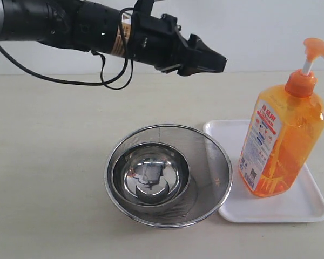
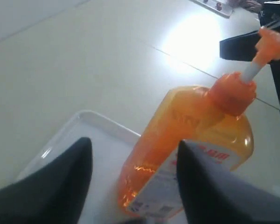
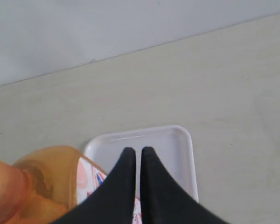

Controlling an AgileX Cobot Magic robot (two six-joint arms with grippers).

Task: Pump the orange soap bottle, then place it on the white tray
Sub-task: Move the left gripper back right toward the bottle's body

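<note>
The orange soap bottle (image 1: 283,145) stands upright on the white tray (image 1: 291,208), its pump head raised on the white stem. My left gripper (image 1: 213,59) hovers open to the left of the bottle at pump height, not touching it. In the left wrist view the bottle (image 2: 186,126) stands on the tray (image 2: 84,126) beyond the left gripper (image 2: 134,142), whose fingers are spread with nothing between them. My right gripper (image 3: 138,149) is shut and empty, above the tray (image 3: 168,140) and beside the bottle (image 3: 46,177). It is out of the exterior view.
A round steel mesh strainer (image 1: 216,162) holding a steel bowl (image 1: 151,172) sits on the table directly left of the tray, touching its edge. A black cable (image 1: 105,75) hangs under the left arm. A dark shape (image 2: 238,46) sits close to the pump head.
</note>
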